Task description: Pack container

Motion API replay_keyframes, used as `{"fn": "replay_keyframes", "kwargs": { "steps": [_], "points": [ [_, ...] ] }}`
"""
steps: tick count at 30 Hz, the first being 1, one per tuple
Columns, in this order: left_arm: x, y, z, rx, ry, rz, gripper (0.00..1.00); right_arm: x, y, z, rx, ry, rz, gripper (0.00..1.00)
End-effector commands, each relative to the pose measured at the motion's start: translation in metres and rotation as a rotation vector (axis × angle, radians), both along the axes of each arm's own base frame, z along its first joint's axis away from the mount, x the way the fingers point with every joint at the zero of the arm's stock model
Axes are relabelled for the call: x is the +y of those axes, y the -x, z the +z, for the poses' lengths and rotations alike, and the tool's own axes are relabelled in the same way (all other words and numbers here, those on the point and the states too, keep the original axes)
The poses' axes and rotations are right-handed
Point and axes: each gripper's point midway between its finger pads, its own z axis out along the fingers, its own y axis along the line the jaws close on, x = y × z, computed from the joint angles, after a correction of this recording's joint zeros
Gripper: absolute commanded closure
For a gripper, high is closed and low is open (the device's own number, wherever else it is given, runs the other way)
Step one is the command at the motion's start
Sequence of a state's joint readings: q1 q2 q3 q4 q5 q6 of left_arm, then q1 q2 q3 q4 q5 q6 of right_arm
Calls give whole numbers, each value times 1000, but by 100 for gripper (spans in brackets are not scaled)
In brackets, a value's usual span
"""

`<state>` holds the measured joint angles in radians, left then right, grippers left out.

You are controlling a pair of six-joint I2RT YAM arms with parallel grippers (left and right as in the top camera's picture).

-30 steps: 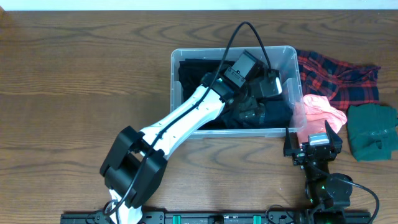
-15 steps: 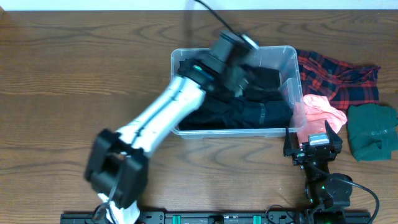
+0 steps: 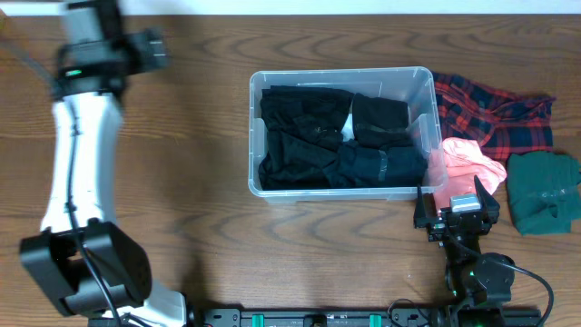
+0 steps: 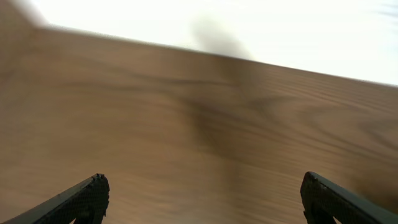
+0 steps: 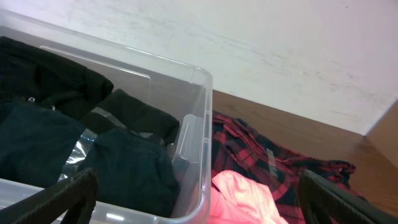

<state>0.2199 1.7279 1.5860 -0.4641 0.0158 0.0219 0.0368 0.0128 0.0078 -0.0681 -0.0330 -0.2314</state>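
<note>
Judging from lower right, you're partway: your right gripper (image 5: 199, 180) gapes empty near the unpacked pink cloth (image 3: 467, 159) and green cloth (image 3: 543, 191), the container (image 3: 340, 73) at centre holds black clothes (image 3: 318, 136), the plaid shirt (image 3: 495, 109) lies outside at upper right, and your left gripper (image 4: 205, 182) spreads wide and empty at upper left.

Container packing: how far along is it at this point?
Done: black clothes lie in the container. In hand: nothing; the left gripper is open over the table, well away from the container, and the right gripper is open and empty beside it. Left: the red plaid shirt, pink garment and green garment lie outside, to its right.
</note>
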Motion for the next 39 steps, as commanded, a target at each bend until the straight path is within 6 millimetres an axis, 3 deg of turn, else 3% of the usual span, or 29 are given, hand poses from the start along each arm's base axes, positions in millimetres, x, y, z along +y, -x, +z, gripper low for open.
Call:
{"fn": "replay_keyframes", "kwargs": {
  "steps": [1,3,7,15,24,26,31,35,39],
  "points": [
    [54,16,4,-10,4,123,2,-1,0,-2,4,10,-5,1],
    [90,30,4,-10,3,199,2,-1,0,-2,4,9,-5,1],
    [142,58,4,-10,3,318,2,-1,0,-2,4,10,-5,1],
    [197,95,4,-10,2,450,2,-1,0,-2,4,10,-5,1],
    [212,108,4,-10,2,488,2,-1,0,-2,3,10,-5,1],
    [212,108,4,-10,2,488,2,-1,-1,8,-36,12,-5,1],
    [212,108,4,-10,2,488,2,-1,-1,10,-46,12,-6,1],
    [212,108,4,-10,2,488,2,12,1,29,-116,4,70,1],
    [212,108,4,-10,2,488,2,-1,3,39,-101,5,-3,1]
  ]
}}
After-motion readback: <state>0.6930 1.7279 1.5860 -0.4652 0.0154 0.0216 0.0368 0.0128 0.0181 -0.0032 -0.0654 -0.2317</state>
